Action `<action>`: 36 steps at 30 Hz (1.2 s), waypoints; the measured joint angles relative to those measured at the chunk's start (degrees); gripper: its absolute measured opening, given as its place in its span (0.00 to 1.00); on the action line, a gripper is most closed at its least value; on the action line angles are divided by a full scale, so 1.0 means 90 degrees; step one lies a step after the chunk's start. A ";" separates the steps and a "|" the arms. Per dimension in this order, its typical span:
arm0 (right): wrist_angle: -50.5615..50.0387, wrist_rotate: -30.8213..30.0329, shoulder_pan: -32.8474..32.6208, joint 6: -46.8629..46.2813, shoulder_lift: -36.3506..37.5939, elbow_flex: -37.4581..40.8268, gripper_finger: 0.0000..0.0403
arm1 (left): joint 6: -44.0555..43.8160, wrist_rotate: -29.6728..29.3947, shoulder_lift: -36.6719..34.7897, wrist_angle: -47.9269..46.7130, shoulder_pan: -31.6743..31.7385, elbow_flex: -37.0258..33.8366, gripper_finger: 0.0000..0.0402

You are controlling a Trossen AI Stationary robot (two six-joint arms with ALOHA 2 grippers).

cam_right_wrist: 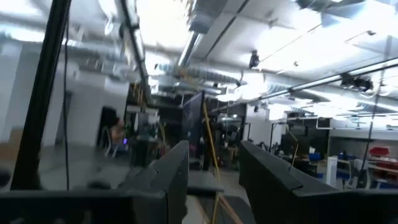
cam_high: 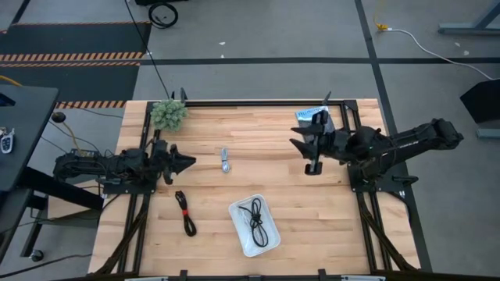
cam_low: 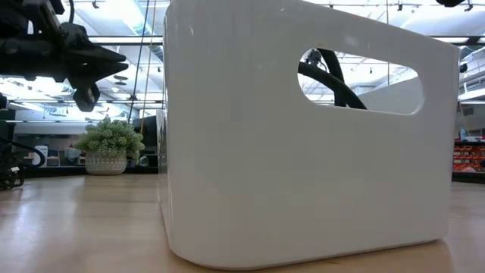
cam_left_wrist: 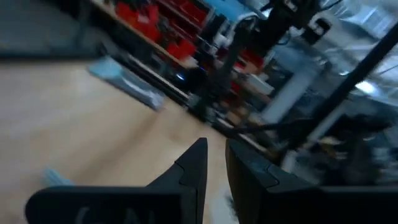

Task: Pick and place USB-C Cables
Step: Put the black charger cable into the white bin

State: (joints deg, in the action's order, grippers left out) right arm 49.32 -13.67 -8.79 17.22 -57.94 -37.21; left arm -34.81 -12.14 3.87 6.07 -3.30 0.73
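On the table the grey cable (cam_high: 225,161) and the red-tied black one (cam_high: 185,212) lay loose, another black cable (cam_high: 255,221) in the tray (cam_high: 269,243)—we judged our left gripper (cam_high: 187,162), fingers nearly together, should next open over the grey one, our right gripper (cam_high: 311,150) waiting slightly apart.

A: Report free room in the high view.

B: My left gripper (cam_high: 187,162) sits at left of centre, fingers nearly closed; my right gripper (cam_high: 301,145) at right of centre. Between them the bare table (cam_high: 266,133) is open, save the grey cable (cam_high: 225,161) just left of centre.

A: Obstacles lower down?

B: The white tray (cam_high: 239,234) at lower centre; the black cable with red tie (cam_high: 185,211) to its left. The plant (cam_high: 169,114) blocks the upper left corner, the blue packet (cam_high: 309,115) the upper right.
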 joint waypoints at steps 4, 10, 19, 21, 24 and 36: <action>-0.0349 -0.0019 -0.0025 0.0442 0.0005 0.0000 0.37 | -0.0739 0.0357 0.0302 0.0029 -0.0254 0.0000 0.15; -0.0805 -0.0680 -0.0030 0.1230 0.0240 0.0000 0.37 | -0.1712 0.0188 0.1233 0.0594 -0.0848 0.0000 0.09; -0.1067 -0.1016 0.0069 0.1492 0.0463 0.0000 0.37 | -0.3220 0.0169 0.2444 0.2097 -0.1977 0.0065 0.02; -0.1077 -0.1018 0.0109 0.1492 0.0463 0.0000 0.37 | -0.3426 -0.0033 0.2739 0.1978 -0.2223 0.0346 0.02; -0.1078 -0.1018 0.0166 0.1492 0.0463 0.0000 0.37 | -0.3376 -0.0270 0.3270 0.1563 -0.2508 0.1099 0.01; -0.1350 -0.0836 0.0206 0.1087 0.0456 0.0000 0.37 | -0.5497 0.0150 0.5925 -0.4590 -0.3438 0.4846 0.01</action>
State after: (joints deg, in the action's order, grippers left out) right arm 37.16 -21.19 -6.93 27.00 -53.84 -37.21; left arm -84.28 -10.79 57.19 -35.24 -34.24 44.35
